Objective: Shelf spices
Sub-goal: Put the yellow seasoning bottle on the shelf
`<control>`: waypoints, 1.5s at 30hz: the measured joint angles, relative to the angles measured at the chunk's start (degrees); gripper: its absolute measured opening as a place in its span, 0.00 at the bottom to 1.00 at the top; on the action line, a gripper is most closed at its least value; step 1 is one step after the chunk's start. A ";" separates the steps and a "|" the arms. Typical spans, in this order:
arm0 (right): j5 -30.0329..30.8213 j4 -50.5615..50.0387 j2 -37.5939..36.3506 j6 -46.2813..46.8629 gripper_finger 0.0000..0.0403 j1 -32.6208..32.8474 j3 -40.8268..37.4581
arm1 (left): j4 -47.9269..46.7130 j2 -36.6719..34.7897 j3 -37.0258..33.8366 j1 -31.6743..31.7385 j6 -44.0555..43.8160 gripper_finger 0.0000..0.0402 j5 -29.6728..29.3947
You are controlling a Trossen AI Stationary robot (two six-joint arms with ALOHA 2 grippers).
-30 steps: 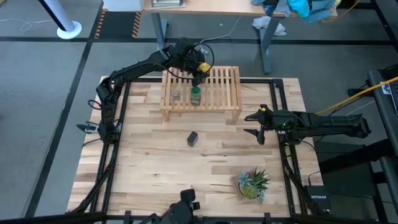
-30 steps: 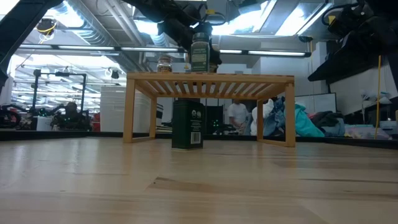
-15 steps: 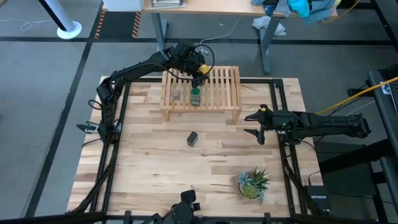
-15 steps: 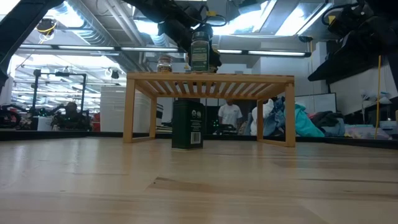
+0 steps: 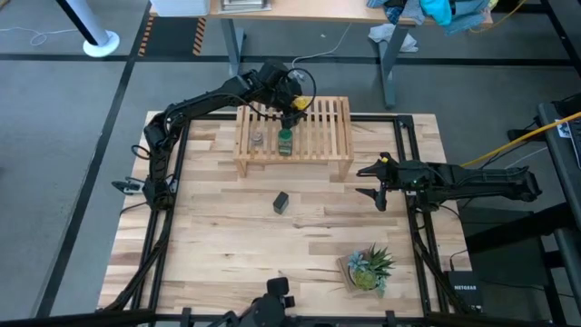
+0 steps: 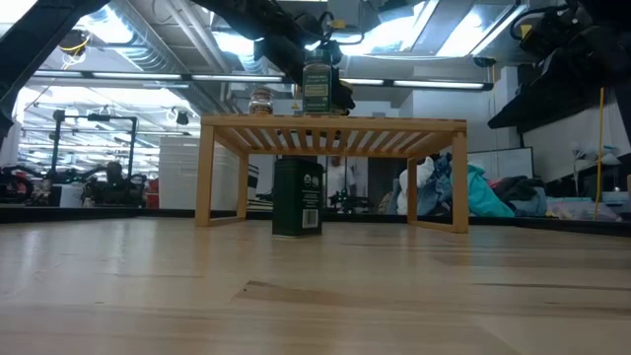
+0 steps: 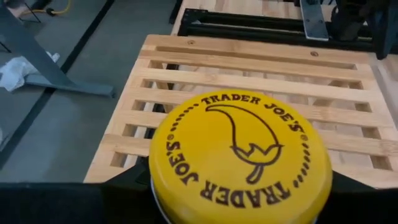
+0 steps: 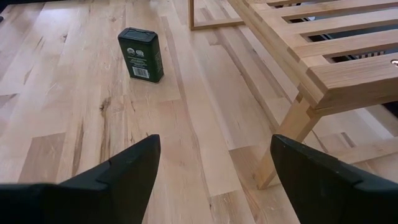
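Yellow-lidded jar (image 7: 240, 157) body hidden in part-open left gripper (image 5: 293, 103) over shelf (image 5: 331, 136); right gripper (image 8: 211, 168) open, empty.

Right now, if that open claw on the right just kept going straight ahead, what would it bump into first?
Probably nothing soon: the right gripper faces bare table, between the black tin and the rack's leg. Depth is uncertain.

four spice containers in all: one yellow-lidded jar (image 7: 239, 157), one green-lidded jar (image 5: 285, 139), one tiny grey-topped clear jar (image 5: 258, 139) and one black tin (image 5: 281, 202). two of the jars stand on the shelf (image 5: 330, 127), the yellow one is above it, and the tin is down on the tabletop (image 5: 227, 245). one shelf, one potted plant (image 5: 368, 268), two arms with one pincer each: left pincer (image 5: 292, 105), right pincer (image 5: 363, 180).
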 joint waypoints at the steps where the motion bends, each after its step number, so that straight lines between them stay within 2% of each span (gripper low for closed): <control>1: 0.00 0.01 -0.01 0.00 0.78 -0.01 0.00 | 0.00 0.00 0.00 -0.01 0.70 0.49 0.01; 45: -0.02 -0.02 -0.02 -0.02 0.78 0.00 0.00 | -0.15 -0.07 0.00 -2.25 -1.16 0.49 -0.29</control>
